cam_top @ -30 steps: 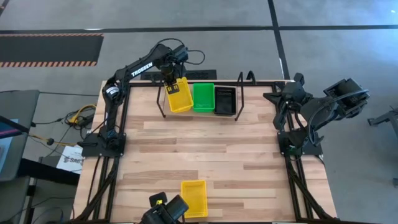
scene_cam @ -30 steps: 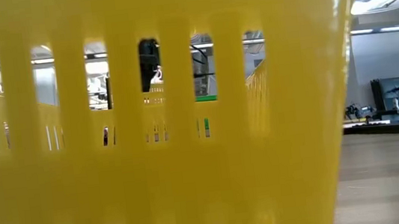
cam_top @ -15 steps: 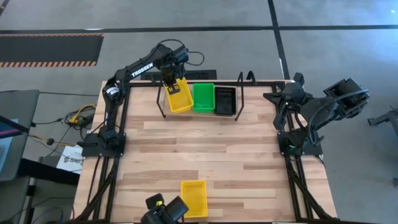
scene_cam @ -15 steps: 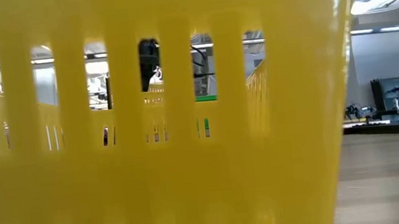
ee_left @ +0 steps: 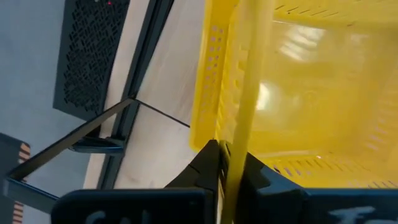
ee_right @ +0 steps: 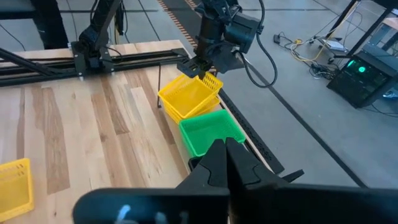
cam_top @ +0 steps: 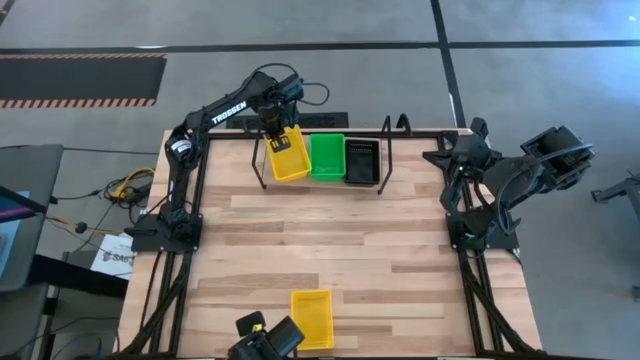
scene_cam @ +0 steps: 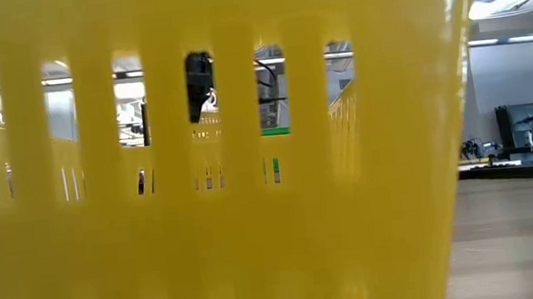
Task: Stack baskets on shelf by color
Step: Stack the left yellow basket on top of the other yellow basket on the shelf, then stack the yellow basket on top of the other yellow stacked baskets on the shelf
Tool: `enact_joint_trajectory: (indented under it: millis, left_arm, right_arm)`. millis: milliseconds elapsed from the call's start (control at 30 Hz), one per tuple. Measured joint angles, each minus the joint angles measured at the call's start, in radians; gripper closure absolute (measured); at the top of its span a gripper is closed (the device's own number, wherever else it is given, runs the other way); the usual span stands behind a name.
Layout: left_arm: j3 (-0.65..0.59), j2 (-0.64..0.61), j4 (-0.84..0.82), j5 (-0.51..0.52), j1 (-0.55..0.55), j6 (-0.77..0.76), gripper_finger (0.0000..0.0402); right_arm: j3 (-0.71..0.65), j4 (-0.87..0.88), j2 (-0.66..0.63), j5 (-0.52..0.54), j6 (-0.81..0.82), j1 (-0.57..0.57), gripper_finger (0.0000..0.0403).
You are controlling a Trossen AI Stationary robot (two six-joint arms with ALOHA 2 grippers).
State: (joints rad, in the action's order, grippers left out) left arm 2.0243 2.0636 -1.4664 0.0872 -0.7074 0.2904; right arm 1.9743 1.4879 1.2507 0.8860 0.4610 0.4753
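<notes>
On the black shelf (cam_top: 383, 150) at the table's far edge stand yellow, green (cam_top: 327, 156) and black (cam_top: 361, 160) baskets side by side. My left gripper (cam_top: 273, 130) points down over the far end of the top yellow basket (cam_top: 290, 158) and is shut on it. That basket sits askew in a second yellow basket (ee_right: 176, 109) beneath it. Another yellow basket (cam_top: 311, 318) lies flat at the table's near edge and fills the low view (scene_cam: 199, 177). My right gripper (ee_right: 225, 143) is shut on nothing, held high at the table's right side. My left gripper pinches the far end wall (ee_left: 240, 124) of the top yellow basket, one finger inside and one outside. The fingers come from above, pointing down. The basket is tilted and its lower part rests in the yellow basket beneath (ee_left: 210, 81).
The shelf's thin tube legs (cam_top: 262, 168) and raised end loops (cam_top: 400, 125) stand around the baskets. A black frame (cam_top: 190, 190) edges the wooden table, and bare wood (cam_top: 330, 240) lies between the shelf and the near basket. A dark object (cam_top: 268, 338) sits at the near edge.
</notes>
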Motion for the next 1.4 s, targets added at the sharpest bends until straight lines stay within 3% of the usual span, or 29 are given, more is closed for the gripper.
enact_joint_trajectory:
  millis: [367, 567, 800, 1000, 1200, 1300, 1400]
  left_arm:
    - [0.0, -0.001, 0.028, 0.076, 0.001, -0.002, 0.03]
    - [0.0, -0.001, 0.092, 0.078, 0.001, -0.077, 0.0271]
    - [0.008, -0.001, 0.092, 0.051, 0.018, -0.15, 0.028]
    - [0.129, -0.003, 0.018, 0.017, 0.075, -0.18, 0.0305]
    - [0.321, -0.007, -0.106, 0.005, 0.174, -0.27, 0.0313]
    - [0.321, -0.06, -0.1, 0.006, 0.243, -0.299, 0.0313]
    - [0.307, -0.126, -0.103, 0.077, 0.319, -0.359, 0.0313]
  right_arm:
    - [0.0, 0.0, 0.0, -0.012, -0.001, 0.0, 0.0401]
    - [0.0, 0.0, 0.0, -0.02, -0.001, 0.0, 0.0401]
    - [0.0, 0.0, -0.002, -0.02, -0.025, 0.0, 0.0401]
    - [0.0, 0.041, -0.003, -0.019, -0.027, 0.0, 0.0401]
    - [0.0, 0.078, -0.003, -0.02, -0.025, 0.0, 0.0401]
    - [0.0, 0.083, -0.003, -0.02, -0.031, 0.0, 0.0401]
    - [0.0, 0.083, -0.015, -0.021, -0.064, 0.002, 0.0401]
